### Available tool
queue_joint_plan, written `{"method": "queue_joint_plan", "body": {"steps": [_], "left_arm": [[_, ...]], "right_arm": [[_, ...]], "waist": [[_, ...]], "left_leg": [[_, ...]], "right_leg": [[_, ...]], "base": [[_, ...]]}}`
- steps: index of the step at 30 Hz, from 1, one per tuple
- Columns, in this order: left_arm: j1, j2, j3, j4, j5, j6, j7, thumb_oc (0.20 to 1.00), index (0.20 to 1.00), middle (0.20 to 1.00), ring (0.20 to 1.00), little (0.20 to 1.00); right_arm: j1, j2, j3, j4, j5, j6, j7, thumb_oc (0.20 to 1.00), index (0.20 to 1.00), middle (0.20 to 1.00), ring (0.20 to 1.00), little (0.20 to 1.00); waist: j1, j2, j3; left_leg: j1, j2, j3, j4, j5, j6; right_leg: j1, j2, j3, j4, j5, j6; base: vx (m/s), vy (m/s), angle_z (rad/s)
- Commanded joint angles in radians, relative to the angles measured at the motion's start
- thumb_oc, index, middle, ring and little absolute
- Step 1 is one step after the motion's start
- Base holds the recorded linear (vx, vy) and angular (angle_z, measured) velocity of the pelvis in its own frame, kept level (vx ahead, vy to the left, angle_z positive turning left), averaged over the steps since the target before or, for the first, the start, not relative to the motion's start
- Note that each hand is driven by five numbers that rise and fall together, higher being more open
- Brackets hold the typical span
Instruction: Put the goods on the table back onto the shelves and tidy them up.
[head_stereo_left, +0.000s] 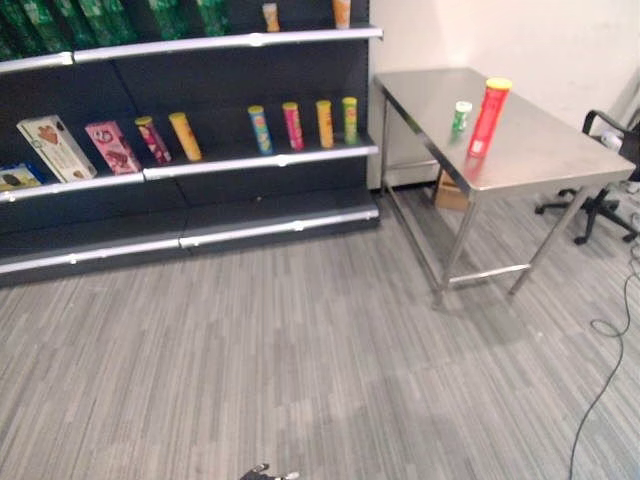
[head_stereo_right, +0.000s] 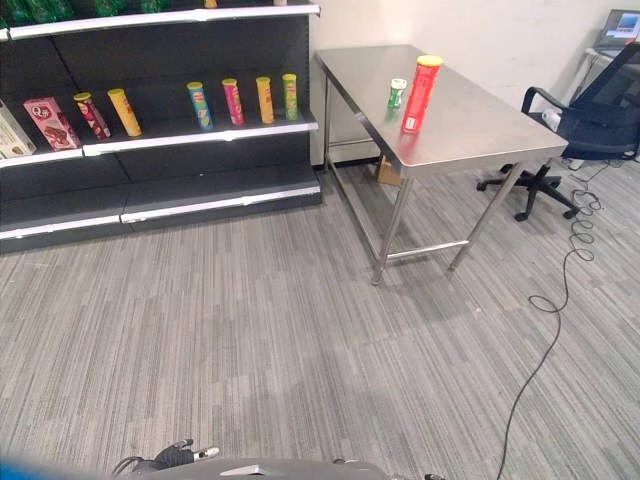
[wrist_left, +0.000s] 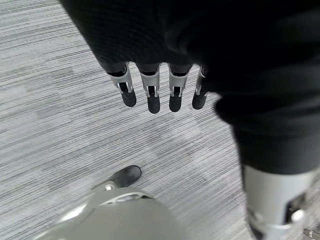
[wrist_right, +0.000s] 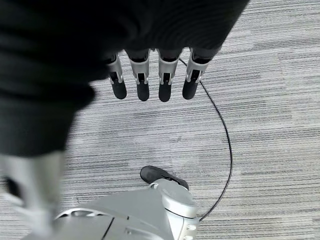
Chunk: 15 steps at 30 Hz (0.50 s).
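Left eye view gives me the tall red can (head_stereo_left: 489, 116) and small green can (head_stereo_left: 461, 115) near the table's (head_stereo_left: 540, 160) front left corner, waiting for shelving. My left hand (wrist_left: 150, 92) and right hand (wrist_right: 150, 82) hang relaxed, empty.

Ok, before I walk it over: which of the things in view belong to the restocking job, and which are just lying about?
Job:
tall red can standing on the steel table
small green can next to it
shelves, already holding a row of cans and boxes
left hand and right hand, both open, holding nothing

Lying about:
office chair
cardboard box under the table
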Motion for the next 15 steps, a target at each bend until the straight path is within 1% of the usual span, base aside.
{"method": "queue_joint_plan", "body": {"steps": [1, 15], "left_arm": [[-0.059, 0.019, 0.005, 0.025, -0.033, -0.016, -0.014, 1.0, 1.0, 1.0, 1.0, 1.0], [-0.061, 0.017, -0.001, 0.028, -0.025, -0.017, -0.016, 1.0, 1.0, 1.0, 1.0, 1.0]], "right_arm": [[-0.067, -0.021, 0.022, 0.036, 0.014, -0.018, -0.011, 1.0, 1.0, 1.0, 1.0, 1.0], [-0.072, -0.021, 0.034, 0.033, 0.002, -0.017, -0.009, 1.0, 1.0, 1.0, 1.0, 1.0]], "waist": [[-0.022, -0.017, 0.016], [-0.021, -0.02, 0.017]], "left_leg": [[0.029, 0.034, 0.034, -0.034, 0.018, -0.091], [0.024, 0.036, 0.031, -0.034, 0.02, -0.09]], "right_leg": [[0.066, -0.063, -0.027, -0.062, -0.004, 0.109], [0.061, -0.065, -0.025, -0.064, 0.003, 0.111]], "base": [[0.0, 0.0, 0.0], [0.0, 0.0, 0.0]]}}
